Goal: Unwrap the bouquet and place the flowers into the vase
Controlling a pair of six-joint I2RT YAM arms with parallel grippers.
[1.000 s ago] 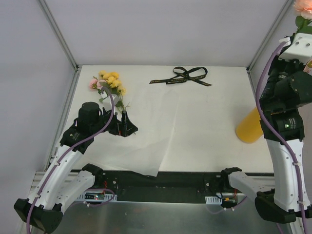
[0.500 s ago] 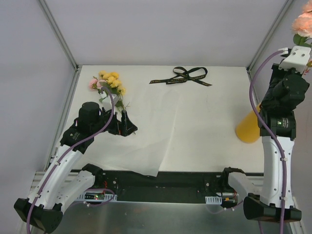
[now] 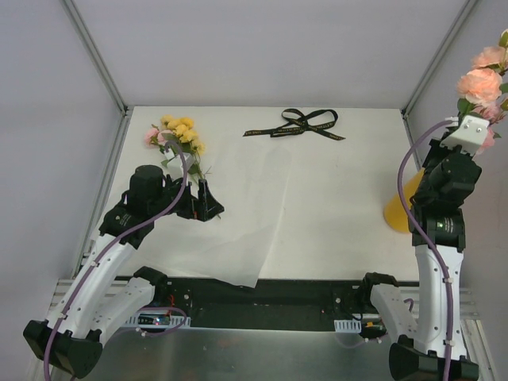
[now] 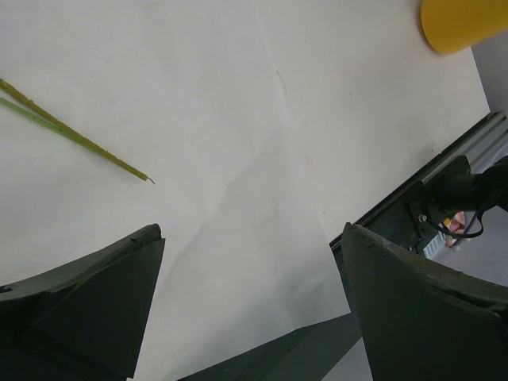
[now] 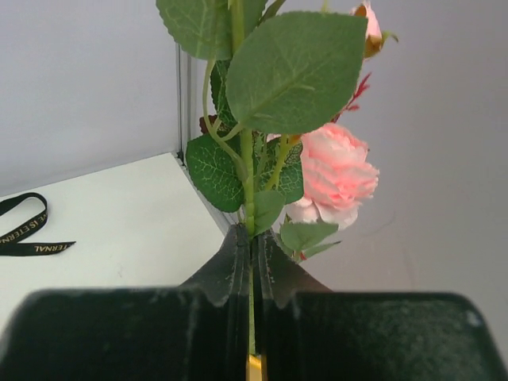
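My right gripper [image 3: 467,117] [image 5: 252,238] is shut on the green stem of the pink flowers [image 3: 481,78] [image 5: 337,176], held upright and high by the right wall. The yellow-orange vase [image 3: 399,209] [image 4: 464,22] stands below it, partly hidden by the right arm. A thin strip of yellow shows low between the jaws in the right wrist view. Yellow flowers with one pink bloom [image 3: 179,133] lie at the back left, their stems [image 4: 79,143] on the table. My left gripper [image 3: 208,203] [image 4: 252,232] hangs open beside those stems, holding nothing.
The white wrapping paper [image 3: 254,214] [image 4: 262,127] lies spread flat mid-table, one corner over the near edge. The black ribbon [image 3: 299,123] [image 5: 24,230] lies at the back centre. Frame posts and grey walls close in both sides.
The right arm has lowered, carrying the pink flowers down from the top right corner of the top view. The left arm has not moved.
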